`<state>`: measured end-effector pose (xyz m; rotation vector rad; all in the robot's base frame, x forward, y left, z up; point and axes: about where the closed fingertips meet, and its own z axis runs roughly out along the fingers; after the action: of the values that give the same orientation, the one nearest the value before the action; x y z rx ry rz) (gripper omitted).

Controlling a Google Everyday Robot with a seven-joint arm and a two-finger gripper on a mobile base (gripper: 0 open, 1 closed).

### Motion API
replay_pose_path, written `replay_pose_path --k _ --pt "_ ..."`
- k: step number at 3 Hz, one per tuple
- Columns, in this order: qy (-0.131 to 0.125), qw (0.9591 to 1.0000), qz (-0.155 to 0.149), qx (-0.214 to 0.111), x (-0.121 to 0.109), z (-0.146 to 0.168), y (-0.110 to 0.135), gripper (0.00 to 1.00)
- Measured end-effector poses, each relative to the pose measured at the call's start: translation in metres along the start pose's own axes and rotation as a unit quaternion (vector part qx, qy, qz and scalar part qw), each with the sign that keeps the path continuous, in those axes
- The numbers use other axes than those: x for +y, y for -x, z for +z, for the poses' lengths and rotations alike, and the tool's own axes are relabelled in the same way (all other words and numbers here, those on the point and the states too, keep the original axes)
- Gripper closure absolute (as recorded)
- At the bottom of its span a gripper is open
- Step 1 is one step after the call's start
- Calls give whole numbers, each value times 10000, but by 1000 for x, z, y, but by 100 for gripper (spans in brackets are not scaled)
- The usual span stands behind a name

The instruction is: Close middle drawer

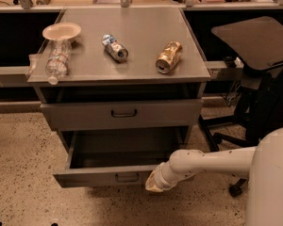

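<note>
The middle drawer point(94, 177) is a grey metal drawer with a small dark loop handle point(127, 177). It stands pulled well out of the cabinet, and its deep tray looks empty. My gripper point(153, 182) is at the end of the white arm point(207, 161). It sits low against the right part of the drawer's front, just right of the handle. The top drawer point(85, 117) above is shut. No lower drawer shows.
On the cabinet top point(141, 27) lie a clear plastic bottle point(56, 60), a white bowl point(61, 31), a blue-and-silver can point(115, 48) and a gold can point(169, 57). A dark office chair point(254, 46) stands to the right. My white body point(273, 182) is at the lower right. The floor is speckled.
</note>
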<state>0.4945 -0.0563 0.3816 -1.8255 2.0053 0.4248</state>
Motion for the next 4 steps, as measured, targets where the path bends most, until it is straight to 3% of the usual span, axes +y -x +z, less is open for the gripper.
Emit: replay_pose_path --k 1,4 --pt "1 10000 0 0 0 0 0 84" --pt "1 10000 0 0 0 0 0 15"
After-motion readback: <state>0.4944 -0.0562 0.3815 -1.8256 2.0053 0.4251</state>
